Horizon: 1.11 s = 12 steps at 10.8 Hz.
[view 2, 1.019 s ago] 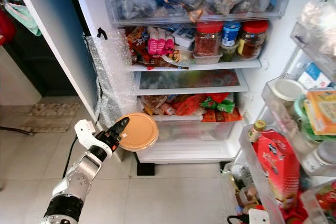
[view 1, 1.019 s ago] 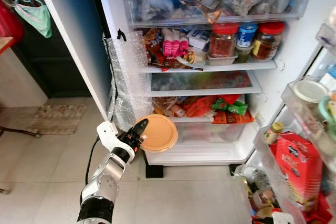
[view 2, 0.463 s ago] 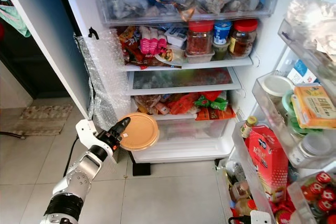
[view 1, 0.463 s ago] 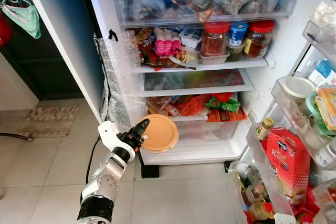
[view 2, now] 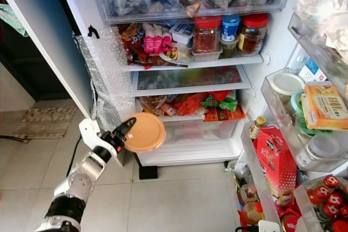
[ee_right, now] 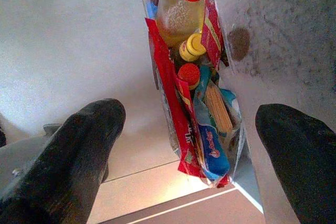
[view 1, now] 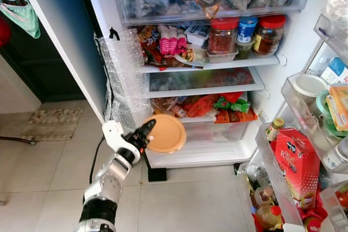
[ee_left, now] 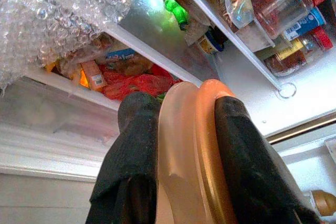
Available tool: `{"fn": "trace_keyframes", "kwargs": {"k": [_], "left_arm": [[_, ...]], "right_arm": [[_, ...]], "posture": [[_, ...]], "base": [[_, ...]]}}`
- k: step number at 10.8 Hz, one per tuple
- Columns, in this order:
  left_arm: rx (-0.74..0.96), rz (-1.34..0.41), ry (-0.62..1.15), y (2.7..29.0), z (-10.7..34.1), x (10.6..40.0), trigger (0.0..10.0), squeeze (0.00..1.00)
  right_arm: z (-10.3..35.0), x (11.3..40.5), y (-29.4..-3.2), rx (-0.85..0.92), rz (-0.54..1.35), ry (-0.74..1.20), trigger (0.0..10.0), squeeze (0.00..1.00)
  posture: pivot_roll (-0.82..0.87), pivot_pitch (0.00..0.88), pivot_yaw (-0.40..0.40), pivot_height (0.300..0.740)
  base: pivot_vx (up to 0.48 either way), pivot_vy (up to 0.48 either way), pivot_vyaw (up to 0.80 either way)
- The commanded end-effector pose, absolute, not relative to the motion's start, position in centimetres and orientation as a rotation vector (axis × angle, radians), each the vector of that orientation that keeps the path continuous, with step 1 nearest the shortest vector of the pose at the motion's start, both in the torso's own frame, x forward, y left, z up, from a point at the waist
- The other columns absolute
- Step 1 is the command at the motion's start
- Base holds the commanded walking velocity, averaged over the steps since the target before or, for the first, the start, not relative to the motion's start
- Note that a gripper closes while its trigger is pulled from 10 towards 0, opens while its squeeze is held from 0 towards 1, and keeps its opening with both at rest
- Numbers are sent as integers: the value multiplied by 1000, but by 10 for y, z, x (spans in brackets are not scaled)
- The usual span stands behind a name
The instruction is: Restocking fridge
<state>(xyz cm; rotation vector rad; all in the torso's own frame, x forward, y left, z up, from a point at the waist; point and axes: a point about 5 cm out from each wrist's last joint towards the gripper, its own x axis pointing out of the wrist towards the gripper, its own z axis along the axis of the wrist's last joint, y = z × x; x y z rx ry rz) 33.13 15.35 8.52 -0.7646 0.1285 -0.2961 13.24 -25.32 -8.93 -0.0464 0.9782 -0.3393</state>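
My left gripper (view 1: pixel 144 132) is shut on the rim of a round orange lidded container (view 1: pixel 166 133), holding it edge-on before the open fridge's clear bottom drawer (view 1: pixel 217 132). In the left wrist view both black fingers (ee_left: pixel 131 150) clamp the orange container (ee_left: pixel 191 156), with the packed lower shelf behind. The fridge shelves (view 1: pixel 206 66) hold red-lidded jars (view 1: pixel 223 36), snack packets and bags. My right gripper (ee_right: pixel 189 145) hangs open above the door's bottom rack of bottles (ee_right: pixel 186 9).
The fridge door (view 2: pixel 310 134) stands open on the right, its racks full of cartons, jars and bottles. Bubble wrap (view 1: pixel 122 74) hangs down the fridge's left inner wall. A tiled floor (view 1: pixel 54 167) with a small mat (view 1: pixel 51 123) lies to the left.
The camera has shifted a little, so the fridge sits differently in view. My left arm has moved the orange container slightly, without lifting it.
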Motion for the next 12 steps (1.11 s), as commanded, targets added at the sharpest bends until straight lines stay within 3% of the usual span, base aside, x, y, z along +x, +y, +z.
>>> {"fn": "trace_keyframes", "kwargs": {"k": [1,12], "left_arm": [[-769,-325,149,151,86,333,10000,0],[-761,-346,146,149,93,343,10000,0]], "right_arm": [[-90,126,-257,-44,-377,992,10000,0],[-85,149,-245,-47,-404,933,10000,0]], "posture": [[-61,119,57,740],[-13,106,71,740]], "base": [[0,0,0],[272,0,0]]}}
